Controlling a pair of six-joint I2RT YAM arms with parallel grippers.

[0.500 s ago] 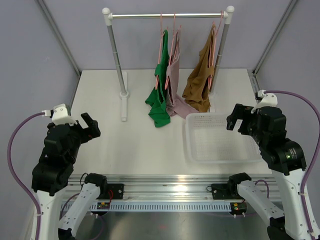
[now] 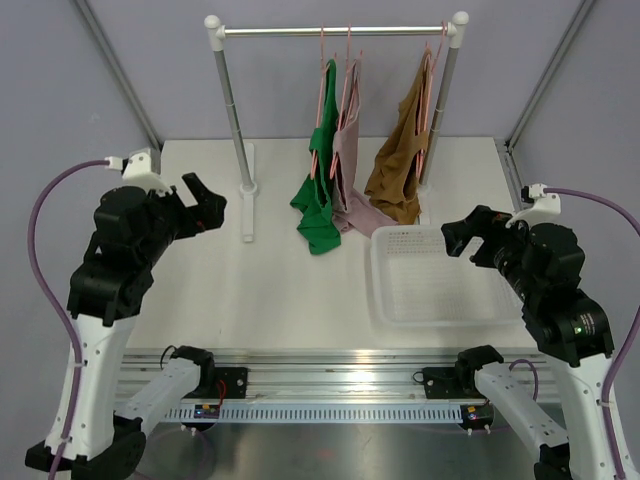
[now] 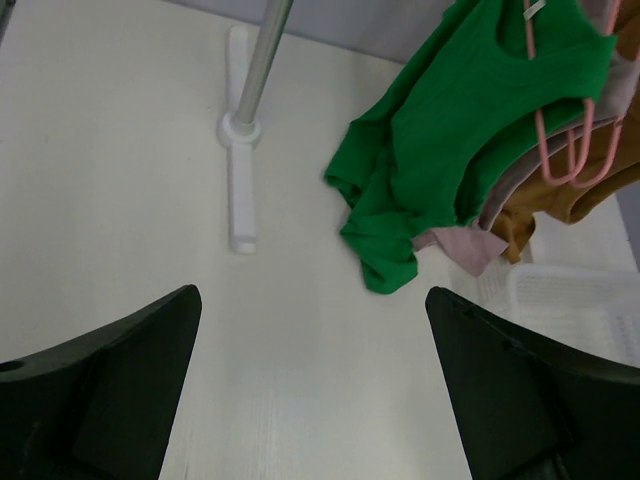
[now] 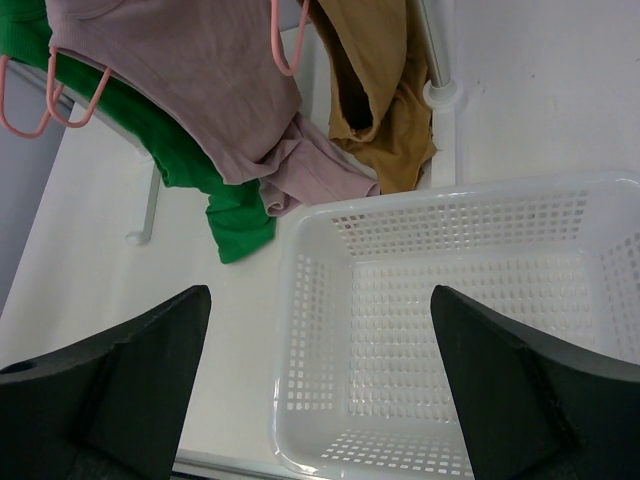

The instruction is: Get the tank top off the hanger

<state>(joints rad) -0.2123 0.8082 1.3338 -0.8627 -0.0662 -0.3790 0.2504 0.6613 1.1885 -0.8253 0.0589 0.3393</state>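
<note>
Three tops hang on pink hangers (image 3: 565, 150) from the rail (image 2: 335, 31): a green one (image 2: 318, 190), a mauve one (image 2: 347, 150) and a brown one (image 2: 400, 165). Their hems rest crumpled on the table. I cannot tell which one is the tank top. My left gripper (image 2: 203, 203) hovers open to the left of the rack. In the left wrist view it (image 3: 312, 380) stands over bare table, short of the green top (image 3: 450, 140). My right gripper (image 2: 462, 232) is open above the basket, nothing between its fingers (image 4: 120, 400).
A white perforated basket (image 4: 290, 300) sits empty at the front right, right below the mauve (image 4: 200, 80) and brown (image 4: 380, 90) hems. The rack's left post (image 2: 232, 110) and its white foot (image 3: 240, 200) stand left of the green top. Grey walls enclose the table.
The left arm has risen and swung forward and right, toward the rack. The right gripper has shifted slightly left and forward over the basket. Both stay open; the tops have not moved.
</note>
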